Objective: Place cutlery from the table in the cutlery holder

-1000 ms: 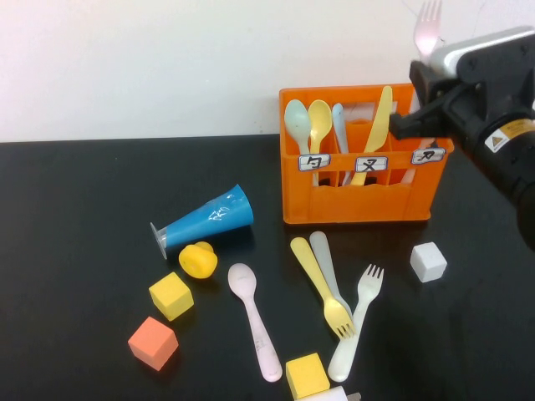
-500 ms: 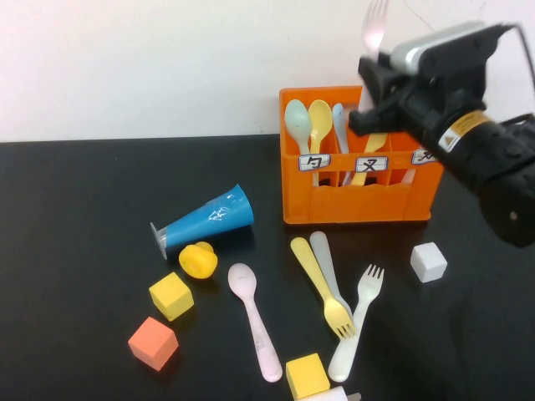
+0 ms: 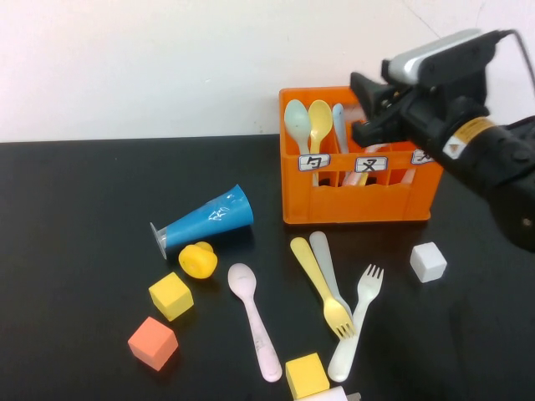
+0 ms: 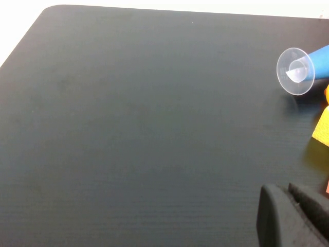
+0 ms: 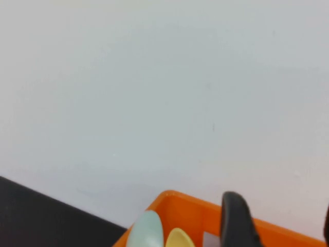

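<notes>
The orange cutlery holder (image 3: 359, 200) stands at the back right of the black table (image 3: 84, 209). Its left compartment holds a pale green spoon (image 3: 297, 121), a yellow spoon (image 3: 320, 117) and a grey piece (image 3: 338, 117). My right gripper (image 3: 368, 113) hangs over the middle compartment, open and empty; in the right wrist view (image 5: 280, 226) the holder's rim (image 5: 190, 208) lies below it. A pink spoon (image 3: 253, 317), yellow fork (image 3: 322, 288), grey piece (image 3: 328, 263) and white fork (image 3: 355, 326) lie in front of the holder. My left gripper (image 4: 281, 189) is shut, low over bare table.
A blue cone cup (image 3: 205, 219) lies on its side left of the holder, also in the left wrist view (image 4: 303, 67). A yellow round piece (image 3: 198, 259), yellow cubes (image 3: 171, 295) (image 3: 307, 374), an orange cube (image 3: 153, 342) and a white cube (image 3: 428, 261) lie around the cutlery.
My right gripper carried a pink fork leftward over the holder, then came down. The fork no longer shows above the gripper, and its fingers now stand apart.
</notes>
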Robot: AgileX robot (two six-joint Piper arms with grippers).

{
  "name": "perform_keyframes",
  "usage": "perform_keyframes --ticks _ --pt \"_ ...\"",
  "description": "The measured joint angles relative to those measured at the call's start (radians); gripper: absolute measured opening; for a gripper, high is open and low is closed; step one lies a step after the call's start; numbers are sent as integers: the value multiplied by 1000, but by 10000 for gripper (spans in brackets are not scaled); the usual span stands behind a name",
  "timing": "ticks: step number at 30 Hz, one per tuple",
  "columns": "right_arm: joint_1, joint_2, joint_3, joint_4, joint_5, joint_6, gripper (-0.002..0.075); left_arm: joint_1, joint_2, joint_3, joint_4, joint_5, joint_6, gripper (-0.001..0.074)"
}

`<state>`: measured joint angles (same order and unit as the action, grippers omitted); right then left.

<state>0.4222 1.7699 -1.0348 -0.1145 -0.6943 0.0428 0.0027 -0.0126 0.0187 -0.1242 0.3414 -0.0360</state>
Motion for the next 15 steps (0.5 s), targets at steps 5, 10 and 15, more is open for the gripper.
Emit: perform_keyframes --ticks 5,10,15 --pt "0 -136 90 0 6 2 280 0 0 0 0 0 -2 -1" --pt "-2 -374 248 -95 15 7 118 0 0 0 0 0 -2 -1" --pt "-4 -666 412 -336 26 47 14 0 0 0 0 0 -2 -1"
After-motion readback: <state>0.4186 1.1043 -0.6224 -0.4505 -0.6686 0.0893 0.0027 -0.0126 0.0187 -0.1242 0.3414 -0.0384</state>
